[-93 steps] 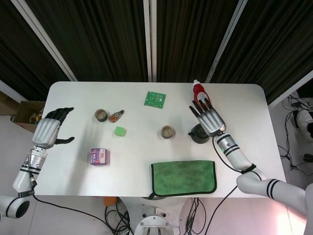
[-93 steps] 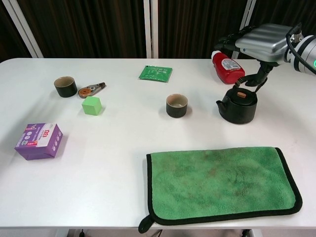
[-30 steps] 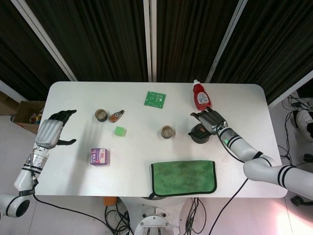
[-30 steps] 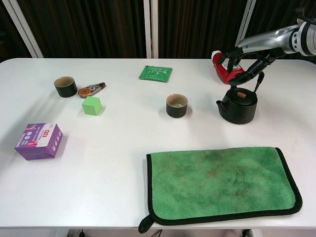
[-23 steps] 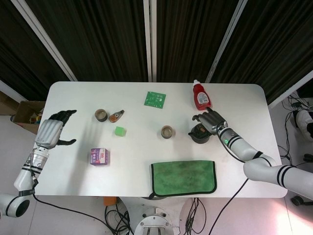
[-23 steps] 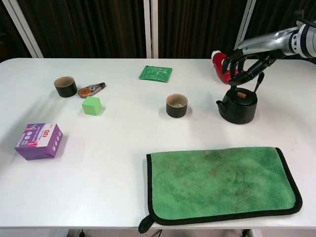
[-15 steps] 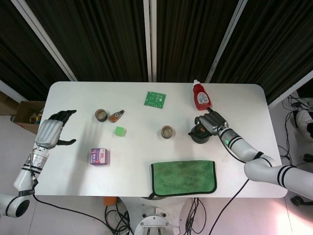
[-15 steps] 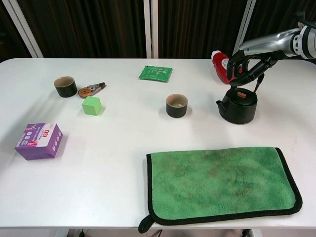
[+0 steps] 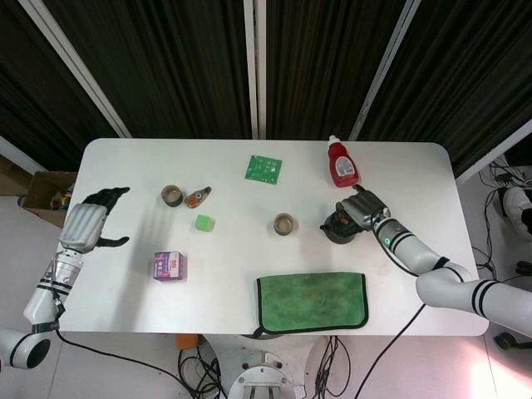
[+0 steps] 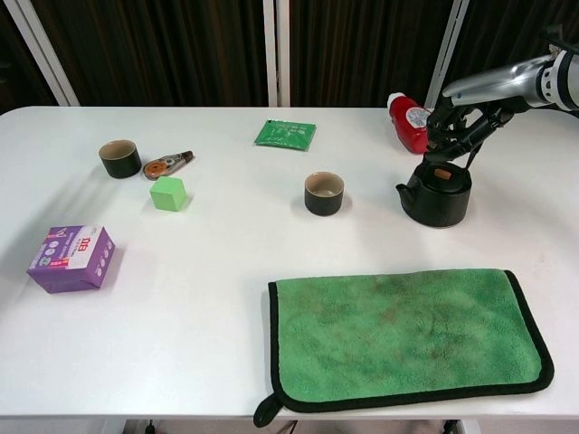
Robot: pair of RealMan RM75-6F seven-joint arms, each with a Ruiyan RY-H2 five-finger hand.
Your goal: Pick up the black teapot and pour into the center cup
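Observation:
The black teapot (image 9: 337, 226) (image 10: 436, 193) stands on the white table, right of centre. My right hand (image 9: 360, 209) (image 10: 456, 121) is directly above it, fingers curled down around the arched handle over the lid. The teapot still rests on the table. The center cup (image 9: 284, 223) (image 10: 323, 193), dark with a tan inside, stands upright just left of the teapot's spout. My left hand (image 9: 87, 223) hovers past the table's left edge with fingers spread and nothing in it; the chest view does not show it.
A red bottle (image 10: 411, 123) lies just behind the teapot. A green cloth (image 10: 403, 334) covers the front right. A second cup (image 10: 119, 158), tape dispenser (image 10: 167, 164), green cube (image 10: 168, 193) and purple box (image 10: 71, 258) are on the left; a green packet (image 10: 285, 134) lies at the back.
My right hand has dropped from above the teapot and its spread fingers have curled in around the handle. The teapot, the cup and the left hand have not moved.

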